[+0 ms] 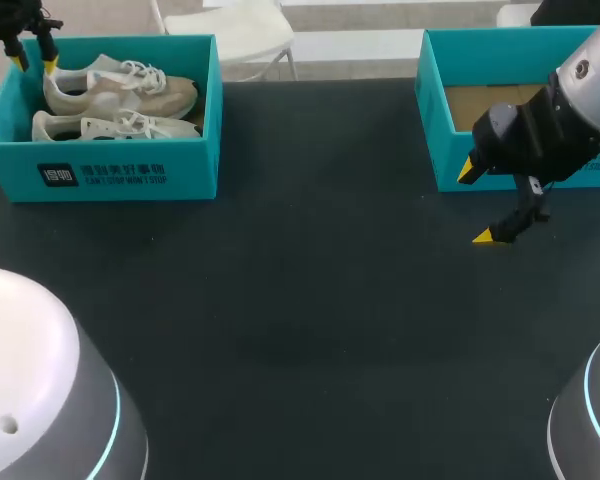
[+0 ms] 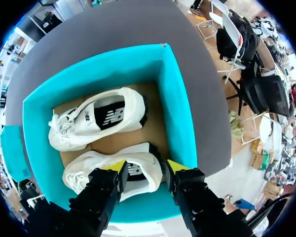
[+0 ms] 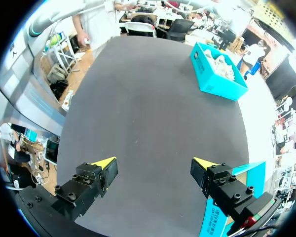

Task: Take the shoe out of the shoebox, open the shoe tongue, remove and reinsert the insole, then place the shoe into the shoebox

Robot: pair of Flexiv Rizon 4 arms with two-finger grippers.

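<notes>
Nearest, the dark bench filled the lower part of the head view. Further up, at the right of the frame, the right tool hung just in front of a second teal box, its yellow tips spread wide with nothing between them.

Beyond, in the upper left of the frame, the shoebox held two pale shoes side by side, heels to the left. The front shoe lay by the near wall and the rear shoe behind it.

Farthest back, the left tool hovered over the box's rear left corner, fingers apart and pinching nothing. In the left wrist view its tips straddled the heel end of the rear shoe, seemingly above it rather than touching.

The step in hand looked like the lift-out. To do it well, the left tool should probably drop straight down, one finger inside the collar and the other outside the heel, keeping off the box wall just beside it. It should then close firmly and rise vertically so the toe clears the rim without dragging the front shoe.
</notes>
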